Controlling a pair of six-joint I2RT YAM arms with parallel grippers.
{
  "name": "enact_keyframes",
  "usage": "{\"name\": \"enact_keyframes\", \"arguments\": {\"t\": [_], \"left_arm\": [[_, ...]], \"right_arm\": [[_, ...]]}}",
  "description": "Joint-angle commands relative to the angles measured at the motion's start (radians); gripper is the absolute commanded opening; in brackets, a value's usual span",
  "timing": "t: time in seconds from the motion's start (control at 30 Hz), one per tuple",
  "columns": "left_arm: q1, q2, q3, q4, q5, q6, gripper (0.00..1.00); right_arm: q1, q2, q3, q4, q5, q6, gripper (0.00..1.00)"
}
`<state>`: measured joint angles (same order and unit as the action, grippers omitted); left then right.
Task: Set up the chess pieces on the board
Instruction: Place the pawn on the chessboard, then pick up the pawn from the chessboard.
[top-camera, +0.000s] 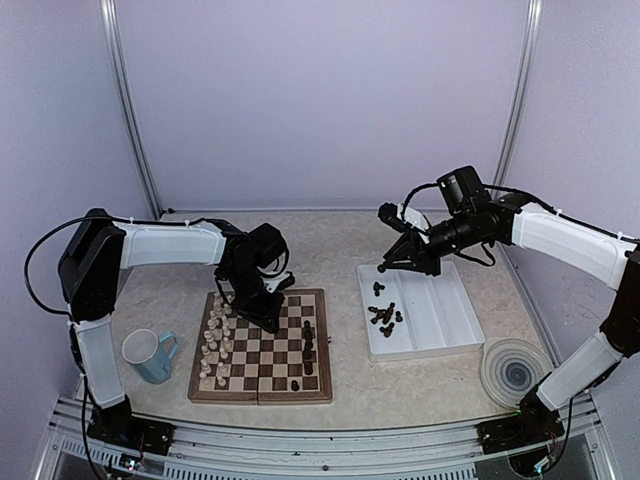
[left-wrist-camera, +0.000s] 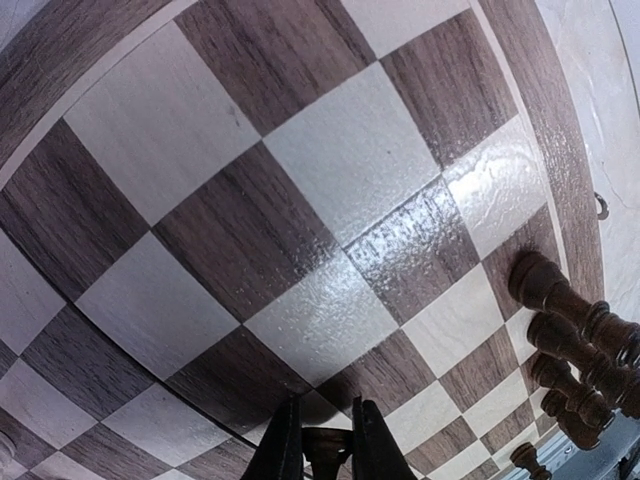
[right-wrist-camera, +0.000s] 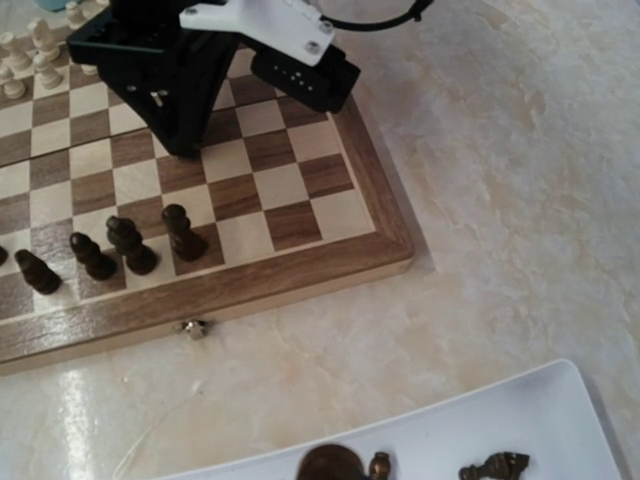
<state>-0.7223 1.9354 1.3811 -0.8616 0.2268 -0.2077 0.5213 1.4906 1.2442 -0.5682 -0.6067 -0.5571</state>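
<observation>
While the left hand (top-camera: 265, 308) hangs low over the far end of the board (top-camera: 260, 398), the step in hand looks like setting a piece down. The right hand (top-camera: 384, 266) hovers above the white tray (top-camera: 445, 300), where more dark chess pieces (top-camera: 385, 312) lie. Whether that hand grips anything I cannot tell.

From the left wrist, the fingers (left-wrist-camera: 285, 450) are closed on a small dark piece (left-wrist-camera: 326, 448) just above a square. Other dark ones stand in a file along the board's right edge. The hand should come straight down, seat the base flat and centred in one square, open only a little, then lift straight up, so the neighbours are not knocked.

From the right wrist, a row of dark pieces stands upright beside the board's border, and loose ones lie on the tray at the bottom.
</observation>
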Motion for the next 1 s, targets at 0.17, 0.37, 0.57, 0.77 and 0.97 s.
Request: {"name": "enact_keyframes", "arguments": {"t": [0.17,0.37,0.57,0.77,0.97], "left_arm": [[-0.004,0.004,0.026,-0.005,-0.064,0.009,0.34],[-0.009,-0.069,0.021,0.033,-0.103,0.003,0.42],[-0.046,-0.194,-0.037,0.102,-0.150,0.015,0.46],[-0.083,-0.251,-0.102,0.125,-0.169,-0.006,0.43],[-0.109,-0.216,-0.113,0.116,-0.247,-0.014,0.47]], "right_arm": [[-0.006,-0.034,-0.010,0.006,-0.005,-0.001,0.14],[-0.006,-0.006,0.015,-0.012,-0.015,0.000,0.14],[-0.006,0.005,0.018,-0.012,-0.013,0.001,0.14],[-0.006,0.017,0.018,-0.010,-0.017,0.000,0.14],[-0.005,0.023,0.024,-0.012,-0.024,0.000,0.14]]}}
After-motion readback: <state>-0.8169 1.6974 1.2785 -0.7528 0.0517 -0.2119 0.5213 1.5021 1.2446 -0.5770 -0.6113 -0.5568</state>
